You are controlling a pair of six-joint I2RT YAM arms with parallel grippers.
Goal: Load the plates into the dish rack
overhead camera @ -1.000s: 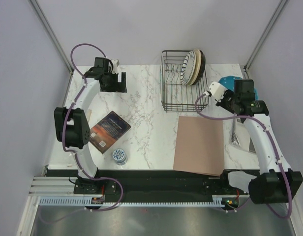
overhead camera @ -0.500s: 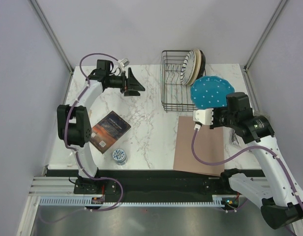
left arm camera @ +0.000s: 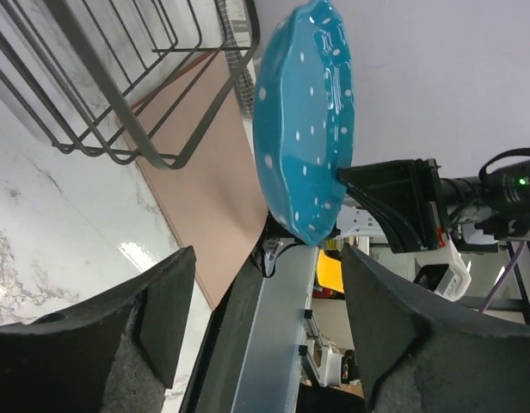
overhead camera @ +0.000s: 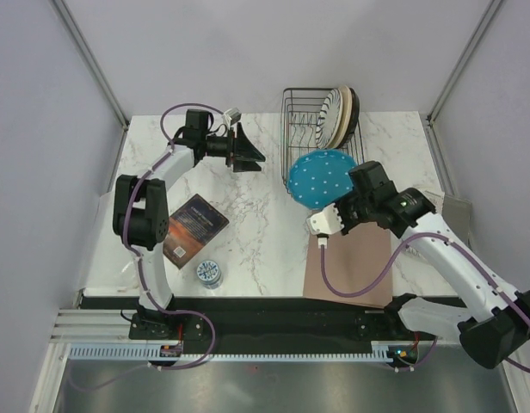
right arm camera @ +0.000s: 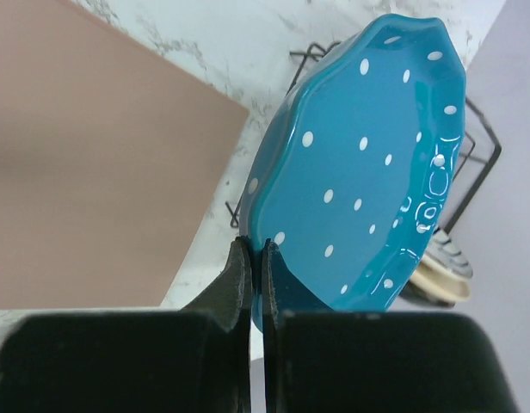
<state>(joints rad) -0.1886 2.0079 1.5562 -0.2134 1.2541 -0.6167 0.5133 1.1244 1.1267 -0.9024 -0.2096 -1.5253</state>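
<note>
The right gripper (right arm camera: 255,258) pinches the rim of the teal plate (overhead camera: 321,176) between its jaws, holding it tilted in the air at the near edge of the rack (overhead camera: 310,129), where other plates (overhead camera: 341,114) stand on edge at the far right. The left gripper (overhead camera: 248,151), jaws spread and empty, hangs over the tabletop (overhead camera: 248,215) left of the rack. Judged step: bringing the last plate in; next it needs handing over to the left gripper.
</note>
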